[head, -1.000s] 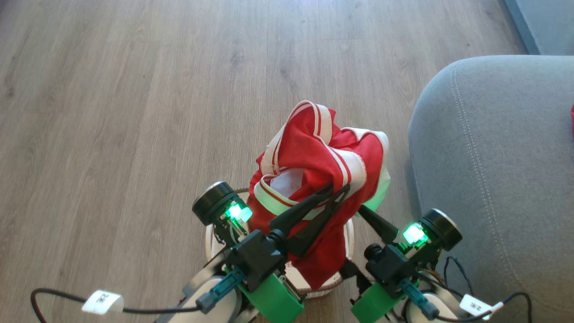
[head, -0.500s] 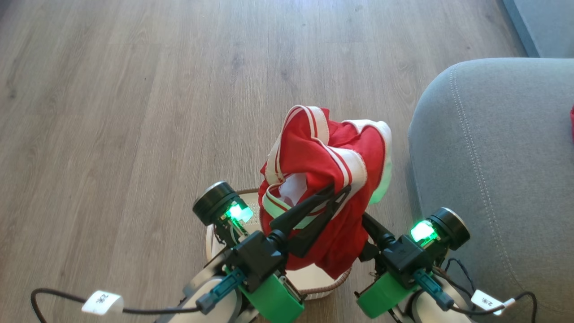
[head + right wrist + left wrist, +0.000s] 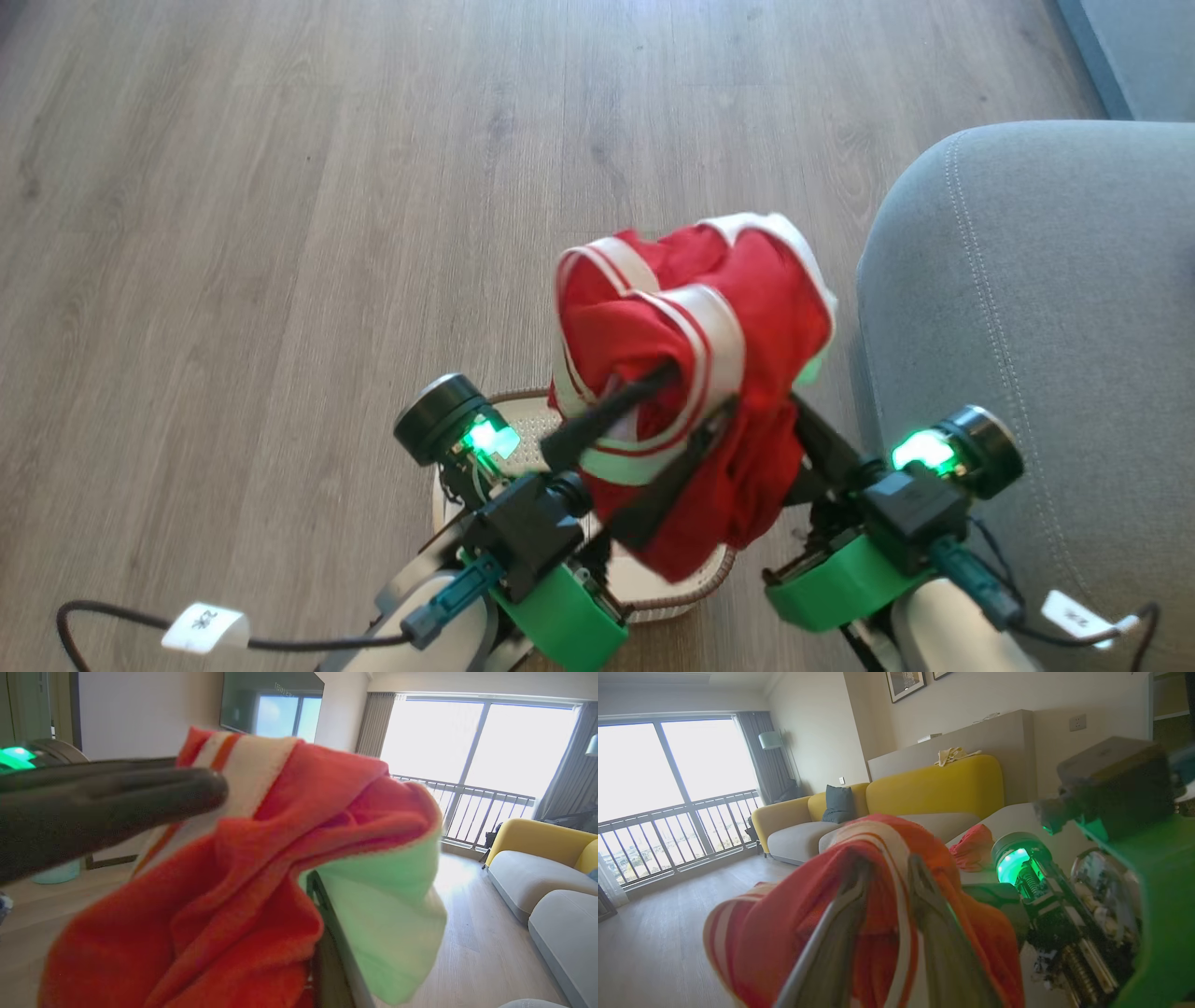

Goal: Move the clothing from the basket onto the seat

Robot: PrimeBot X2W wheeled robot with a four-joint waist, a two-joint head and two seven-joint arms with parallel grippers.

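Most of the basket (image 3: 527, 422) beneath the hanging clothing (image 3: 709, 308); seat (image 3: 1027, 299) cropped at the right edge.

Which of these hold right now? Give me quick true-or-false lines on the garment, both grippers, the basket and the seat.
1. The striped garment is held up over the basket. True.
2. The left gripper is clamped shut. False: its fingers stand apart, with fabric draped over them.
3. The right gripper is shut on the striped garment. True.
4. The striped garment lies on the seat. False: it hangs beside the cushion's edge, not on it.
5. The basket stands on the seat. False: it stands on the wooden floor.
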